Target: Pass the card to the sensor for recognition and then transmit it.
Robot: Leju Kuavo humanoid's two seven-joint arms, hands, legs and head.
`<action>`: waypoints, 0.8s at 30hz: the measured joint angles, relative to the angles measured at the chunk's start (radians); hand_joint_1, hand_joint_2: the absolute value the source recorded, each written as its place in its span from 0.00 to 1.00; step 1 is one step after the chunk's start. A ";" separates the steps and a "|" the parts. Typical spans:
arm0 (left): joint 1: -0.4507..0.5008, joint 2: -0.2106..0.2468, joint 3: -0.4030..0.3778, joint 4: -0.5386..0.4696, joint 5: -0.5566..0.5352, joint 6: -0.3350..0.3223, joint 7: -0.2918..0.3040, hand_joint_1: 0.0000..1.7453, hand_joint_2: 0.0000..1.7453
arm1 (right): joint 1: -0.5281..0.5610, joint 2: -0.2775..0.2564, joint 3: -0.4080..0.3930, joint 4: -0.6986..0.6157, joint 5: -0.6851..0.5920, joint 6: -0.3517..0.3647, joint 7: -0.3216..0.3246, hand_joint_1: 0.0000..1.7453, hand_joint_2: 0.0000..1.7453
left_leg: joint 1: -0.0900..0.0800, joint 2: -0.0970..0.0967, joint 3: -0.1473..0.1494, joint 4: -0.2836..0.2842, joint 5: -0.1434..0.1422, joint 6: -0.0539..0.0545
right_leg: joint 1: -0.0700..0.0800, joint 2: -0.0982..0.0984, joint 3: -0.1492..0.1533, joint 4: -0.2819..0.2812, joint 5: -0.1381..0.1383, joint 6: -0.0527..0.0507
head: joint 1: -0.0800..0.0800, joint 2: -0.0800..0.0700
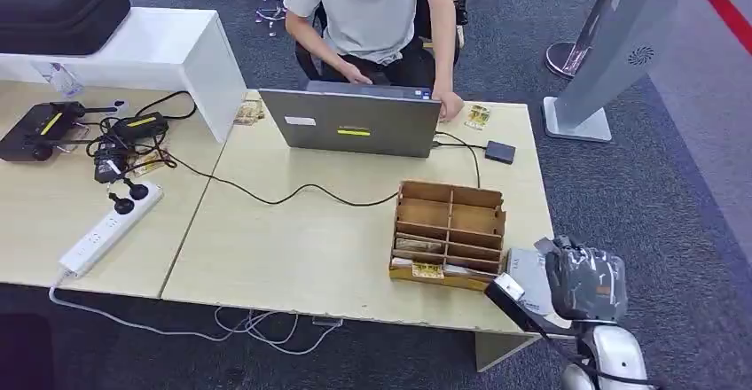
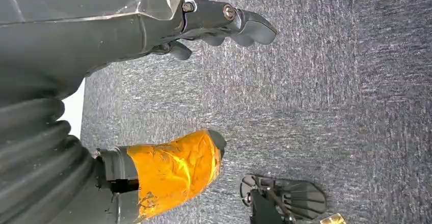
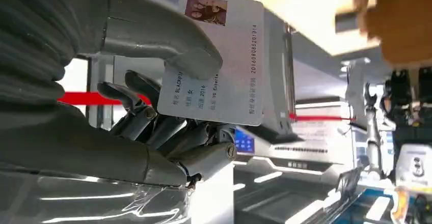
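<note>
at about five o'clock in the head view, just off the table (image 1: 293, 257) corner, the right hand (image 1: 581, 284) is seen wrapped in a grey cover, beside the wooden card rack (image 1: 450, 230). from the right wrist view the card (image 3: 216, 56) is held pinched between the thick thumb (image 3: 168, 43) and the darker fingers (image 3: 168, 132) beneath, its printed face and photo turned toward the camera. the left hand (image 2: 224, 25) is seen hanging over grey carpet, fingers loosely curled on nothing. a light grey box, lying at about five o'clock on the table corner beside the rack, is judged to be the sensor; the right hand is near it. the card is judged to be lifted from the rack but not yet presented. the grip is taken near one edge only, so the card could be rotated or slipped during the reach. the rack could be clipped by the forearm on the way across, and the laptop cable (image 1: 466, 146) could be snagged. a tilted card might go unread by the sensor.
</note>
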 joint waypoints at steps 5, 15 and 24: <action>0.000 0.000 0.000 0.000 0.000 0.000 0.000 0.00 1.00 | 0.000 0.022 0.000 0.045 0.000 -0.002 -0.001 1.00 1.00 | 0.000 0.000 0.000 0.000 0.000 0.000 | 0.000 0.000 0.000 0.000 0.000 0.000 | 0.000 0.000; 0.000 0.000 0.000 0.000 0.002 -0.001 0.000 0.00 1.00 | -0.008 0.040 0.000 0.109 0.001 -0.003 -0.001 1.00 1.00 | 0.000 0.000 0.000 0.000 0.000 0.000 | 0.000 0.000 0.000 0.000 0.000 0.000 | 0.000 0.000; 0.000 0.000 0.000 0.000 -0.001 0.000 0.001 0.00 1.00 | -0.020 0.048 -0.003 0.178 -0.001 -0.024 0.003 1.00 1.00 | 0.000 0.000 0.000 0.000 0.000 0.000 | 0.000 0.000 0.000 0.000 0.000 0.000 | 0.000 0.000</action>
